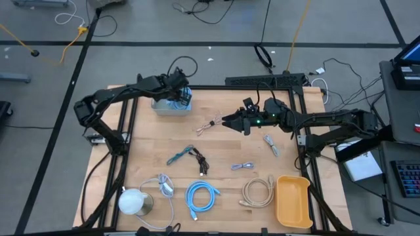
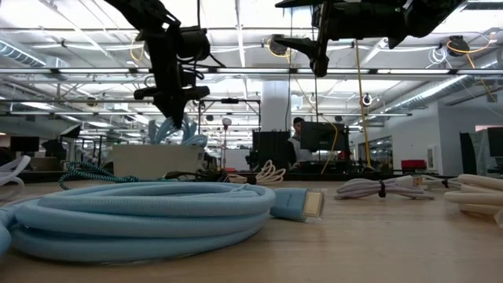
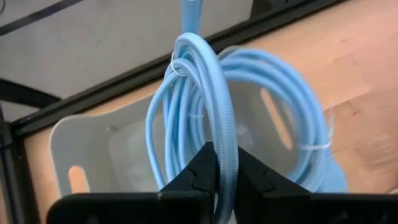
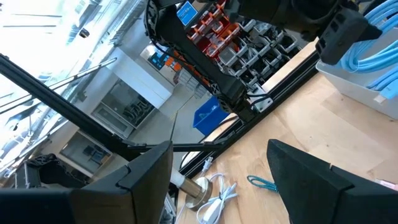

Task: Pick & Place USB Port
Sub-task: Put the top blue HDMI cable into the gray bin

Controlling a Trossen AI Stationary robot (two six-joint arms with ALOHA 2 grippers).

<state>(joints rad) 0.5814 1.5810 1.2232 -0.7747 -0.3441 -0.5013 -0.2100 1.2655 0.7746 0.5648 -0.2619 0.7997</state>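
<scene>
My left gripper [image 1: 180,92] is shut on a coil of light blue cable [image 3: 249,106] above the white bin [image 1: 164,108] at the table's far left. In the low view the coil [image 2: 177,130] hangs below the fingers, its lower loops reaching the bin's rim [image 2: 153,149]. The left wrist view shows the bin [image 3: 81,155] right under the coil. My right gripper [image 1: 226,122] is open and raised above the middle of the table, holding nothing, its fingers [image 4: 149,180] spread wide. A small pale cable [image 1: 209,124] lies on the table just left of it. My left gripper pinches a few strands of the light blue coil [image 3: 222,163] between its two fingers, coming from above and pointing down. The strands run up between the fingertips, and the rest of the coil hangs slack below, over the bin.
On the near part of the table lie another light blue coil [image 1: 200,196], a beige coil [image 1: 257,191], a white cable beside a round white object [image 1: 134,202], a teal-and-black cable [image 1: 187,157], and grey cables [image 1: 243,166]. A yellow tray [image 1: 292,200] sits at the near right corner.
</scene>
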